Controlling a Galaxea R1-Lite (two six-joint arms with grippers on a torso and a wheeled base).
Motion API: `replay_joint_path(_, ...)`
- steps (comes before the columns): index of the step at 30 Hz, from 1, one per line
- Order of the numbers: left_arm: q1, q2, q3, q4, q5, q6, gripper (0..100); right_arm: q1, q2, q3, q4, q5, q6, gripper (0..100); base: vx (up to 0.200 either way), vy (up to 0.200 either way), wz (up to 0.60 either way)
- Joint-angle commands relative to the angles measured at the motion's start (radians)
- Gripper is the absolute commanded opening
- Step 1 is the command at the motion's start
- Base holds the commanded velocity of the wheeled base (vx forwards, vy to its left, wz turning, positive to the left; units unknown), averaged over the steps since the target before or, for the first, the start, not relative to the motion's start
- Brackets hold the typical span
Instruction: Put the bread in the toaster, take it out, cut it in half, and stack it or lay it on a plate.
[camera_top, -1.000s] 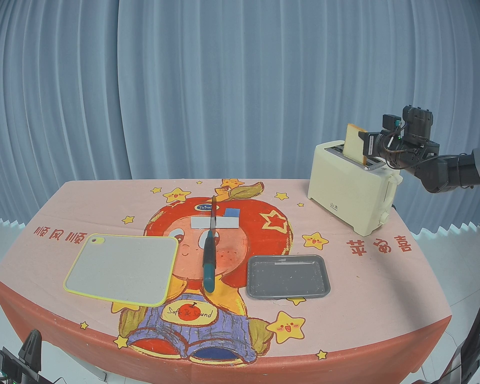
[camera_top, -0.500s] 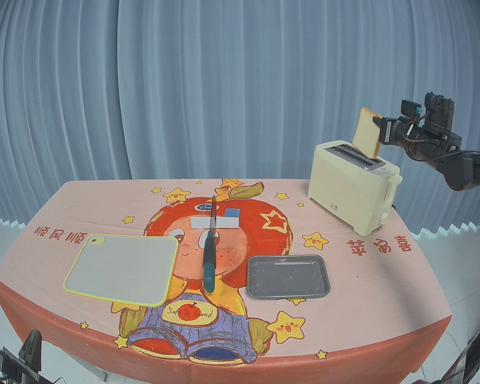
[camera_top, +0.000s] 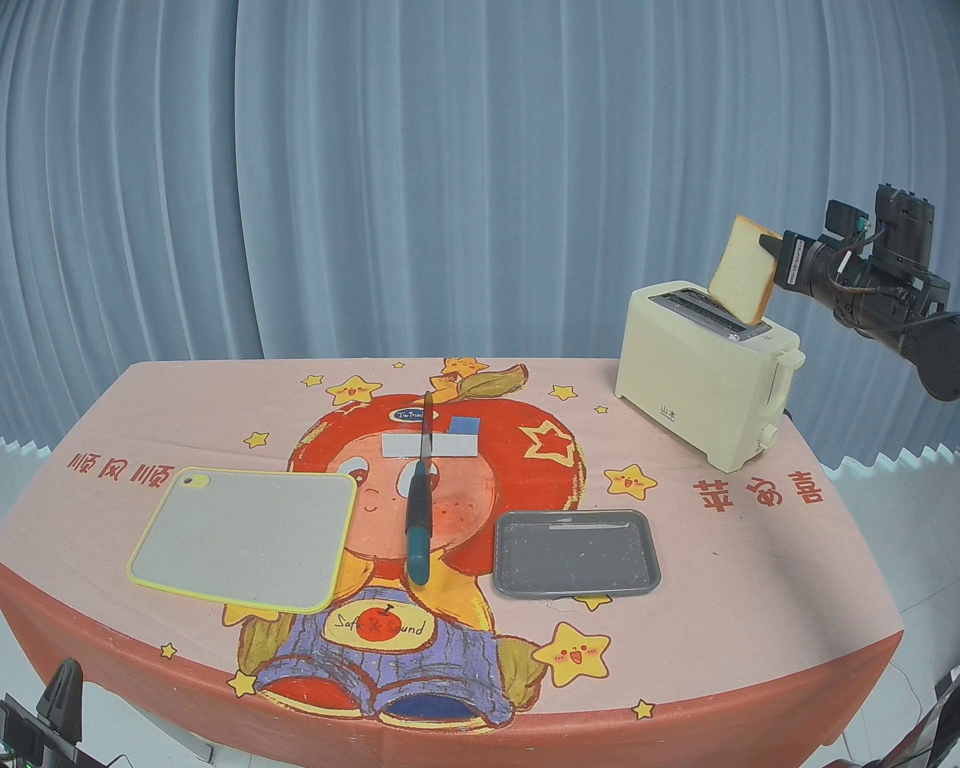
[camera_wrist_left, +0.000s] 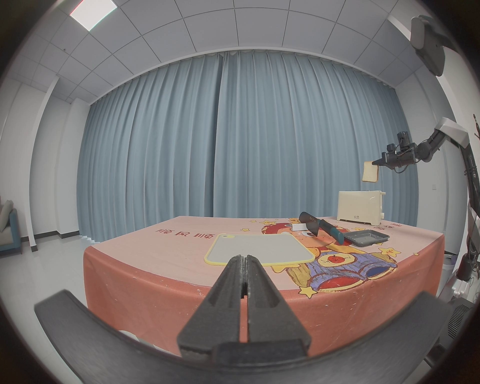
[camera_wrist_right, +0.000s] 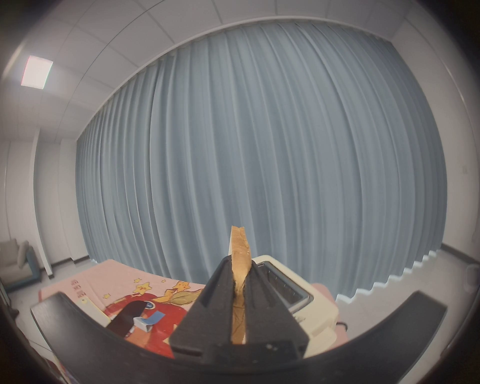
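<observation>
Holding one bread (camera_top: 745, 282) above one toaster (camera_top: 690, 380)

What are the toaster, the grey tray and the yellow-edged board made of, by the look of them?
Toaster: probably plastic; cream, smooth, softly glossy, with rounded moulded corners.
Tray: dull grey with faint scuffs and a raised rim; coated metal or plastic, the look leaves it open.
Board: likely plastic; flat, matte pale grey face with a yellow-green rim.

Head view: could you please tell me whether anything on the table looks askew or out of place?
Only the knife: its blade is propped across a small white block, so it lies tilted, not flat.
</observation>
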Motion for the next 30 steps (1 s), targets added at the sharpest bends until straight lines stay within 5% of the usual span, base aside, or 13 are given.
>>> replay_joint_path(1, 0.001, -0.016, 0.018, 0.000, -0.004, -0.004, 0, 0.011, -0.078, 0.080, -0.011, 0.013, 0.061, 0, 0.000, 0.000, 0.00)
replay_joint_path(23, 0.000, -0.016, 0.018, 0.000, -0.004, -0.001, 0, 0.037, -0.184, 0.531, -0.551, 0.020, 0.073, 0, 0.000, 0.000, 0.00)
replay_joint_path(30, 0.000, -0.016, 0.018, 0.000, -0.004, -0.001, 0, 0.046, -0.179, 0.562, -0.613, 0.020, 0.082, 0, 0.000, 0.000, 0.00)
